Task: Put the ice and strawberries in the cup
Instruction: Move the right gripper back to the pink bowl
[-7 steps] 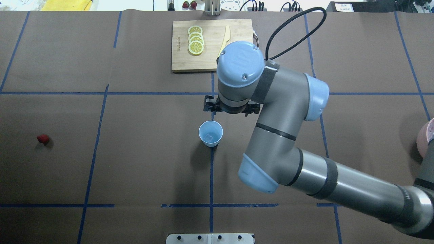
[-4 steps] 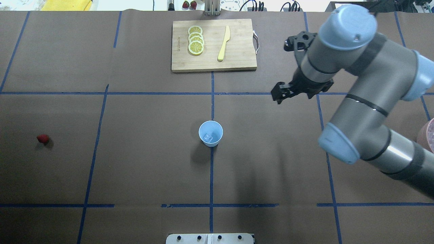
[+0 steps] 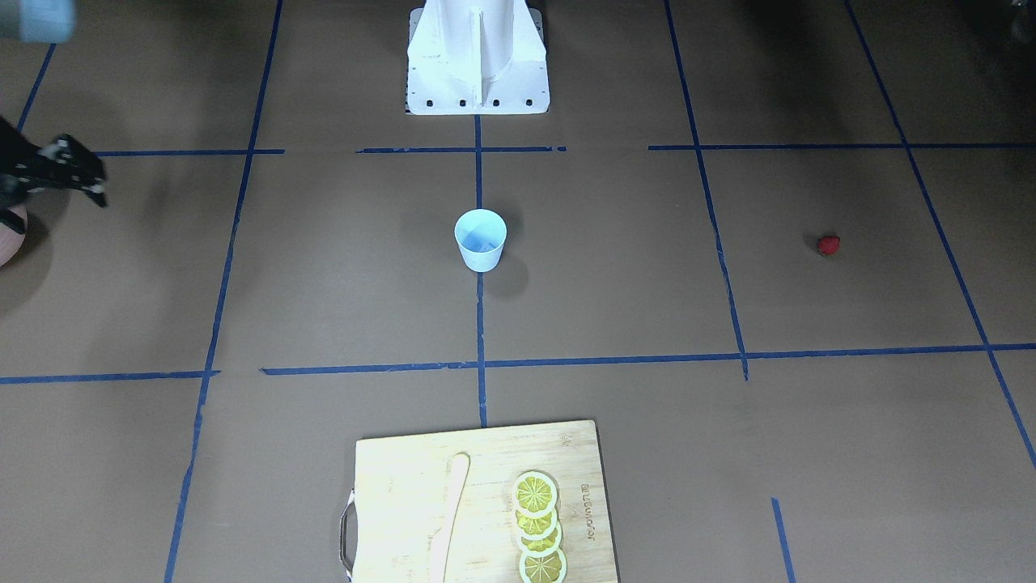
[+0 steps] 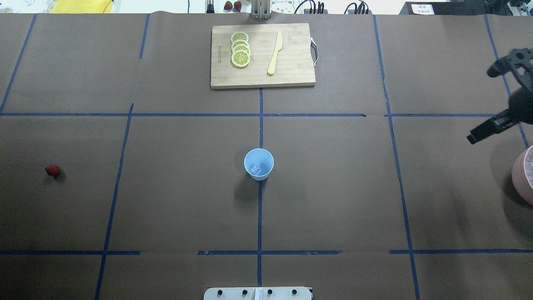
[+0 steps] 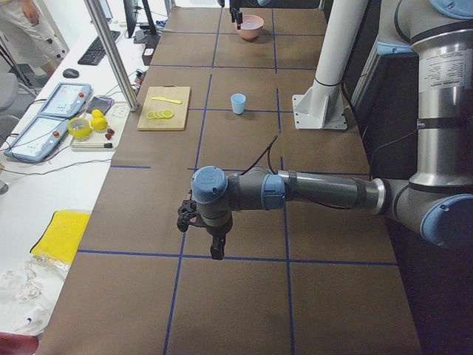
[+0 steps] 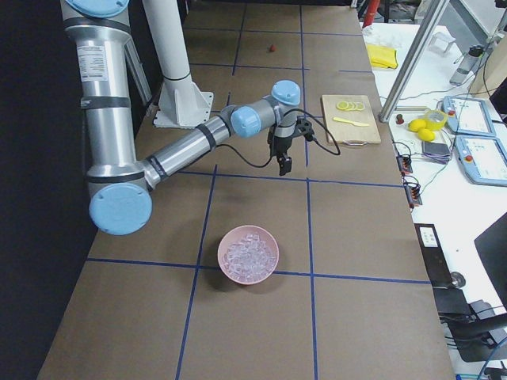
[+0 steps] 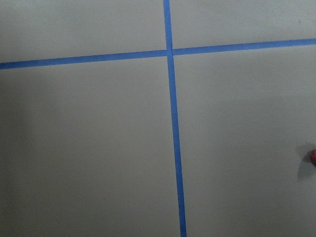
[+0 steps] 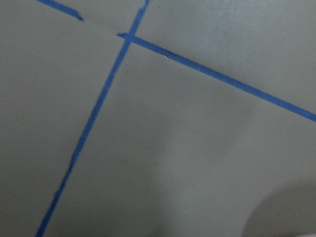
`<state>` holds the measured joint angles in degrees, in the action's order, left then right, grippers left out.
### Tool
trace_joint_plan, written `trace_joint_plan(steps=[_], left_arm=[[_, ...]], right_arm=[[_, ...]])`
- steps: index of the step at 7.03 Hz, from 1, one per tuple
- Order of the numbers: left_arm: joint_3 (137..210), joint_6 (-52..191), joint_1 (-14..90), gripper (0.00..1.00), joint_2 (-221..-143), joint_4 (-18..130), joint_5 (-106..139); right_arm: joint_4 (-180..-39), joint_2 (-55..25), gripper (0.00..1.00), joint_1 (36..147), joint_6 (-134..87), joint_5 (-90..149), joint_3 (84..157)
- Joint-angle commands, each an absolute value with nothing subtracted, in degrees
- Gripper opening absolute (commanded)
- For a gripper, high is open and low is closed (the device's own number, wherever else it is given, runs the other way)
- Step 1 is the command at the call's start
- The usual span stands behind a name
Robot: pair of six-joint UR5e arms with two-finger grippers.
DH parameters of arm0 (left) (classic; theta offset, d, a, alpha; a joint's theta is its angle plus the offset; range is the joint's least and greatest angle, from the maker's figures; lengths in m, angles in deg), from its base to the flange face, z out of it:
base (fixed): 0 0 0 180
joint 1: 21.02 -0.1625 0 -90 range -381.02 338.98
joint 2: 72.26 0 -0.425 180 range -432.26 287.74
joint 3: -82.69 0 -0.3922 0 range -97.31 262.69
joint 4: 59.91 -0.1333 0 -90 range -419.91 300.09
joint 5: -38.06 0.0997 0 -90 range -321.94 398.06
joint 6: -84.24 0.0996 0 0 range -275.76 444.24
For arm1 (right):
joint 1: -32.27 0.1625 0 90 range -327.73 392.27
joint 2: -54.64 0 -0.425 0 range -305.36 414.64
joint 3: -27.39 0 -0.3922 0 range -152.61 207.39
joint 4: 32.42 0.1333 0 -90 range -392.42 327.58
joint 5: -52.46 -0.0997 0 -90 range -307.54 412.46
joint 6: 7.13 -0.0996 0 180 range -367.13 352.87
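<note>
The pale-blue cup (image 4: 258,164) stands upright at the table's middle with one clear ice cube (image 4: 255,169) inside; it also shows in the front view (image 3: 480,239). More ice (image 6: 248,252) fills a pink bowl (image 4: 525,175) at the right edge. The strawberry (image 4: 53,170) lies alone at the far left and at the edge of the left wrist view (image 7: 313,156). My right gripper (image 4: 472,138) hangs in the air beyond the bowl, far right of the cup; it is open. My left gripper (image 5: 215,255) points down over bare table, open.
A wooden cutting board (image 4: 291,75) with lemon slices (image 4: 240,49) and a yellow knife (image 4: 275,53) lies at the back centre. The white robot base (image 3: 477,57) stands at the near edge. Blue tape lines cross the brown table cover.
My right arm has swung from just behind the cup to the far right, near the pink bowl. The cup, its ice cube and the strawberry have not moved.
</note>
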<state>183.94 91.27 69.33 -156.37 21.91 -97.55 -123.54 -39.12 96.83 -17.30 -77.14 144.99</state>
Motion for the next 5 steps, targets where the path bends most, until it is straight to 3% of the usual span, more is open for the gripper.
trace_joint_plan(steps=[1, 5], left_arm=[[183.9, 91.3, 69.3, 1.0, -156.4, 21.9, -97.6], [184.0, 91.3, 69.3, 1.0, -156.4, 21.9, -97.6]], right_arm=[[-112.1, -52.2, 0.98, 99.7, -14.9, -78.3, 144.6], [-97.3, -57.0, 0.91, 101.2, -16.1, -78.3, 134.9]])
